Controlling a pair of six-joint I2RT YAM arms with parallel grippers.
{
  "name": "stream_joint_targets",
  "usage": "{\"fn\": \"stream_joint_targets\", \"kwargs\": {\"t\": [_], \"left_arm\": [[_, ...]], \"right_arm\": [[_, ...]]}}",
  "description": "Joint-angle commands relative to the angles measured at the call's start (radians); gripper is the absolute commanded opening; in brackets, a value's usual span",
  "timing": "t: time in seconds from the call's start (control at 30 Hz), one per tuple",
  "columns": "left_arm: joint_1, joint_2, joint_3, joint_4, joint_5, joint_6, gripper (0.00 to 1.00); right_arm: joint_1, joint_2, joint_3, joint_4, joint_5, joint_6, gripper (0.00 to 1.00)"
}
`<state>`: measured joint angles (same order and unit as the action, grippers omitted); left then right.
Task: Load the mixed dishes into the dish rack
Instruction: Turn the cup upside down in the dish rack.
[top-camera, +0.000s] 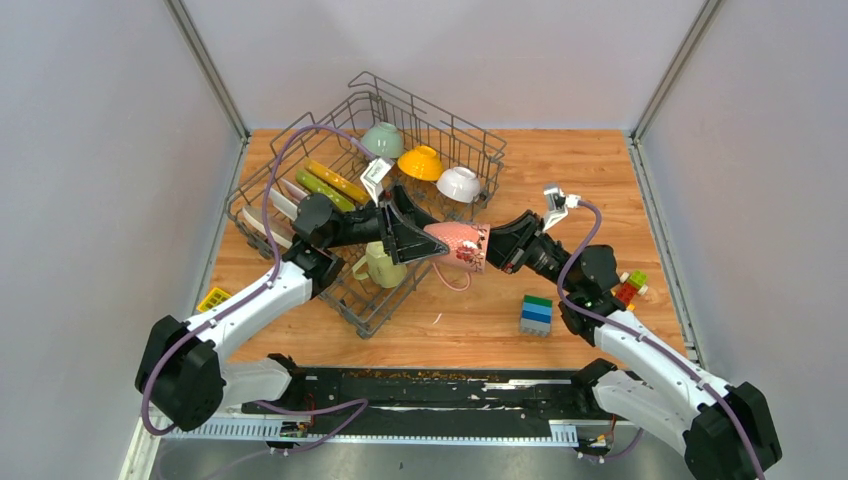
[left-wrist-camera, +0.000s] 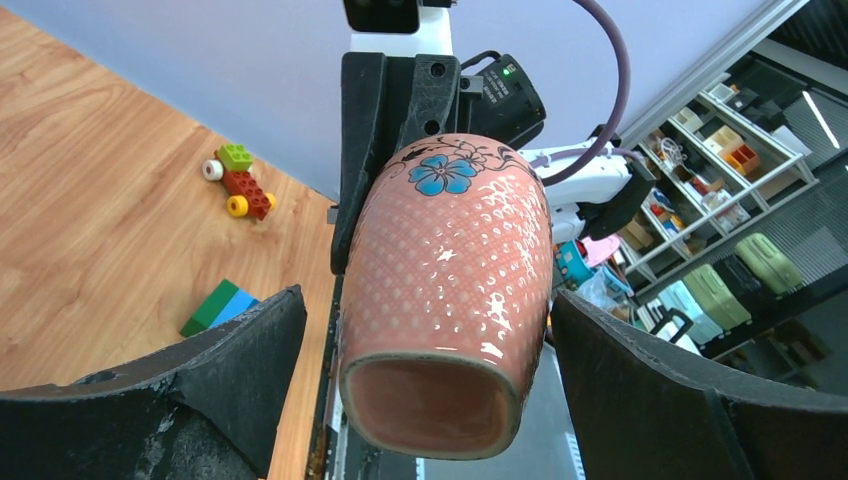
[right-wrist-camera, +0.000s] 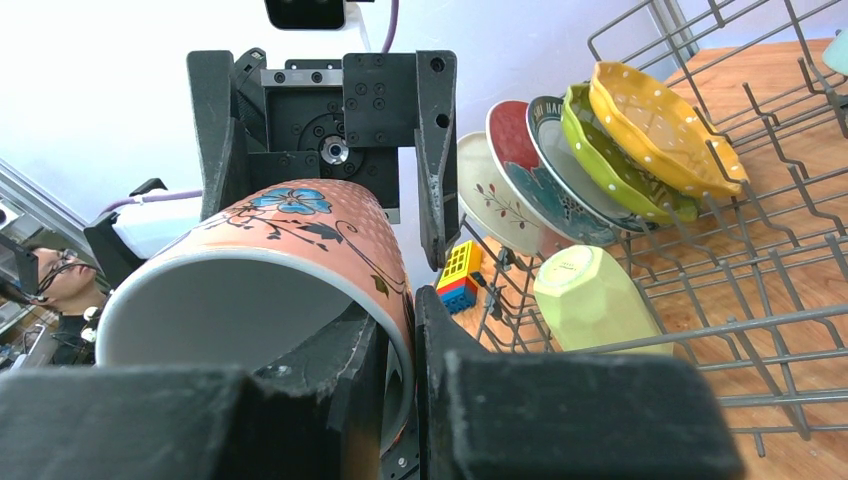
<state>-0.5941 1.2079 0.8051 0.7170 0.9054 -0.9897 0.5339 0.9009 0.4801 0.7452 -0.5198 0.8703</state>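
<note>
Beside dish rack (top-camera: 470, 160), right end effector (right-wrist-camera: 398, 335) pinching pink mug (top-camera: 455, 245) rim, left end effector (left-wrist-camera: 425, 300) wide open around it

Bright even light; soft shadows; glare spots on pink mug (left-wrist-camera: 440, 290).

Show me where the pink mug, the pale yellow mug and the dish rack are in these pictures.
pink mug (left-wrist-camera: 445, 270): left wrist view, on its dotted side.
pale yellow mug (right-wrist-camera: 590, 305): right wrist view, on its side wall.
dish rack (top-camera: 440, 125): top external view, on its far wire wall.
</note>
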Motion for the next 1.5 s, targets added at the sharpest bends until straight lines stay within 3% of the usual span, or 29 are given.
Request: {"fn": "stream_joint_targets", "kwargs": {"t": [0.0, 0.13, 0.37, 0.47, 0.53, 0.57, 0.77, 1.1, 1.47], "left_arm": [[-0.005, -0.006, 0.026, 0.01, 0.02, 0.021, 0.97], [-0.006, -0.007, 0.035, -0.005, 0.008, 0.032, 0.88], [-0.013, -0.002, 0.045, -0.006, -0.003, 0.034, 0.53], [-0.013, -0.01, 0.042, -0.006, -0.02, 0.037, 0.22], [-0.013, -0.023, 0.041, -0.024, -0.041, 0.058, 0.05], [-0.012, -0.027, 0.043, -0.035, -0.06, 0.068, 0.02], [0.002, -0.063, 0.06, -0.174, -0.195, 0.139, 0.0], [0.128, -0.105, 0.039, -0.194, -0.332, 0.071, 0.0], [0.145, -0.121, 0.121, -0.391, -0.469, 0.183, 0.0]], "right_arm": [[0.0, -0.012, 0.016, 0.137, 0.038, 0.026, 0.0], [-0.001, 0.014, 0.023, 0.154, 0.018, 0.041, 0.0], [-0.001, 0.049, 0.018, 0.173, 0.013, 0.062, 0.0], [-0.002, 0.061, 0.035, 0.119, 0.025, 0.064, 0.06], [-0.001, 0.07, 0.057, 0.055, 0.031, 0.059, 0.1], [-0.001, 0.076, 0.066, 0.027, 0.034, 0.058, 0.11], [-0.002, 0.105, 0.112, -0.117, 0.063, 0.063, 0.22], [-0.008, 0.153, 0.141, -0.2, 0.082, 0.086, 0.49], [-0.015, 0.164, 0.153, -0.244, 0.089, 0.074, 0.56]]}}
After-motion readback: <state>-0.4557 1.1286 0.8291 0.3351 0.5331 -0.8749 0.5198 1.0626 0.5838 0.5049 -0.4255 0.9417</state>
